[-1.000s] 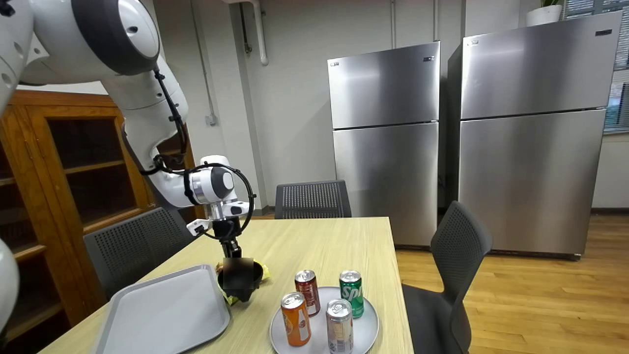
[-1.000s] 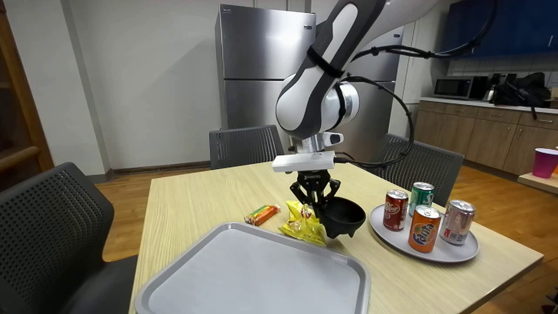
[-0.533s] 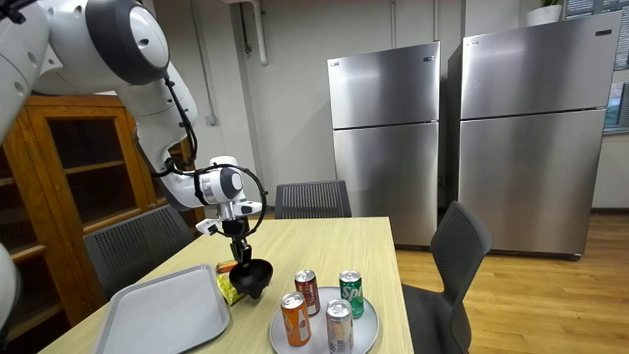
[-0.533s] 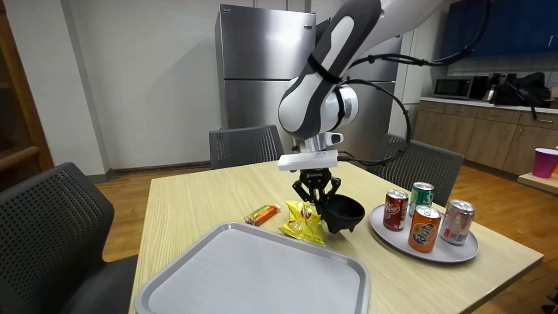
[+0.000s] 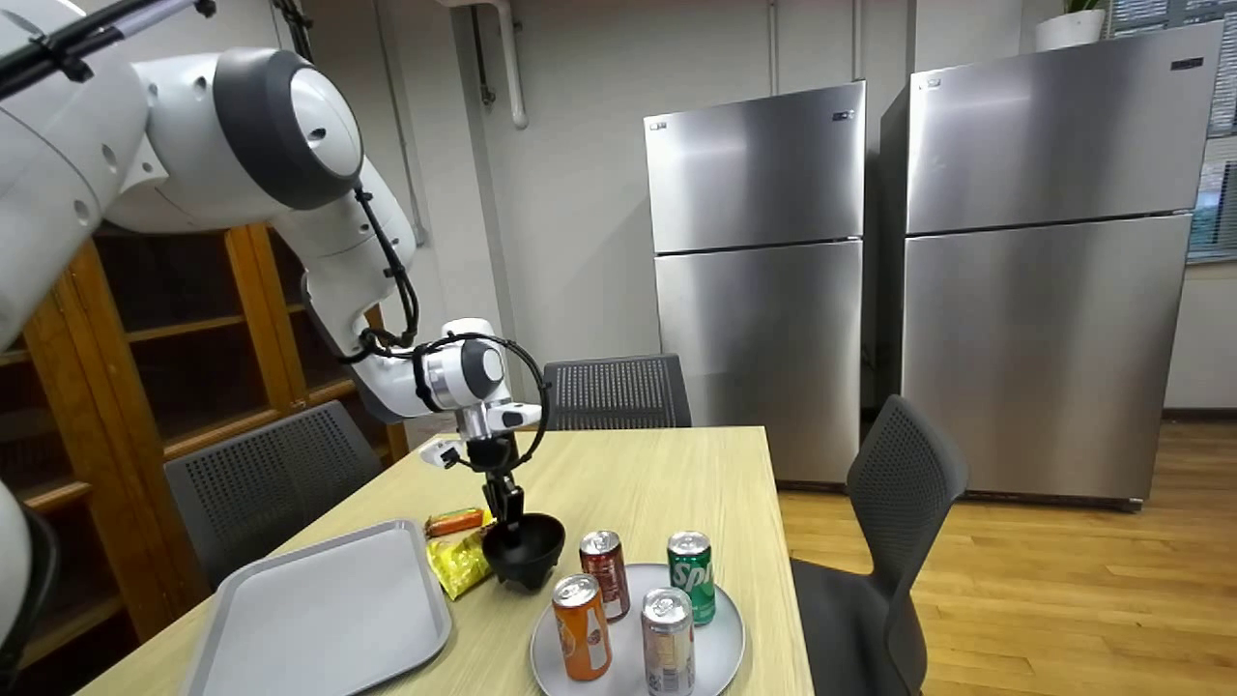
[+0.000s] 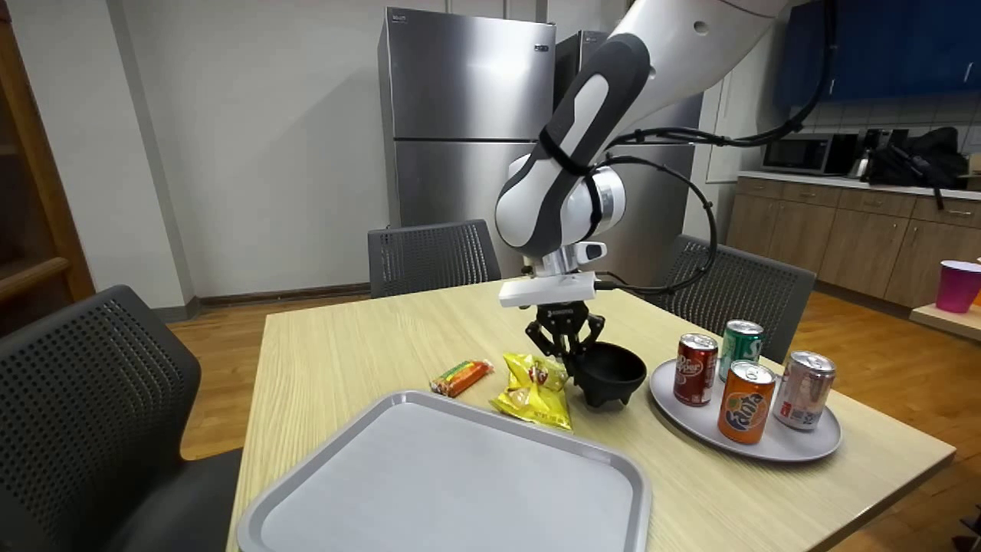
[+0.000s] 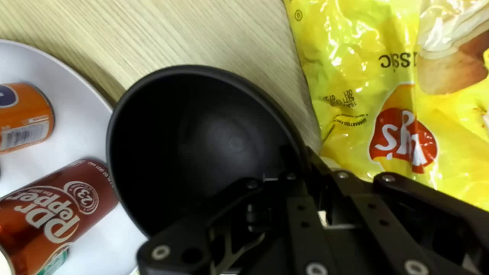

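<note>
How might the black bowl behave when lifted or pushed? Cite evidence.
The black bowl is probably stiff: its rim looks unbent at the gripper. Held by one edge, it may tilt. Its stubby feet should make it slide rather than roll.

This is a kitchen; steel refrigerators [image 5: 759, 309], microwave [image 6: 797, 155] and base cabinets [image 6: 851, 238] show it.
</note>
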You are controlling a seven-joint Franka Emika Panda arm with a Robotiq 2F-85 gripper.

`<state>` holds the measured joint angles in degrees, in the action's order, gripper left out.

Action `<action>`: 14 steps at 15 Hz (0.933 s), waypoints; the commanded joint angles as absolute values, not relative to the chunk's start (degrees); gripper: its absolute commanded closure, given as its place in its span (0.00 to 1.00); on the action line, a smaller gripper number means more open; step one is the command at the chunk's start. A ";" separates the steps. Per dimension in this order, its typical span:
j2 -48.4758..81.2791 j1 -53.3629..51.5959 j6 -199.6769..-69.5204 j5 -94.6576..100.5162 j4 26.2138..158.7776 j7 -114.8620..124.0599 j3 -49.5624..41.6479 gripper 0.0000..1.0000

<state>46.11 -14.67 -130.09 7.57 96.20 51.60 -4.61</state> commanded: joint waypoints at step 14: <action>47.31 -13.63 -126.06 6.64 91.67 49.00 -4.42 0.17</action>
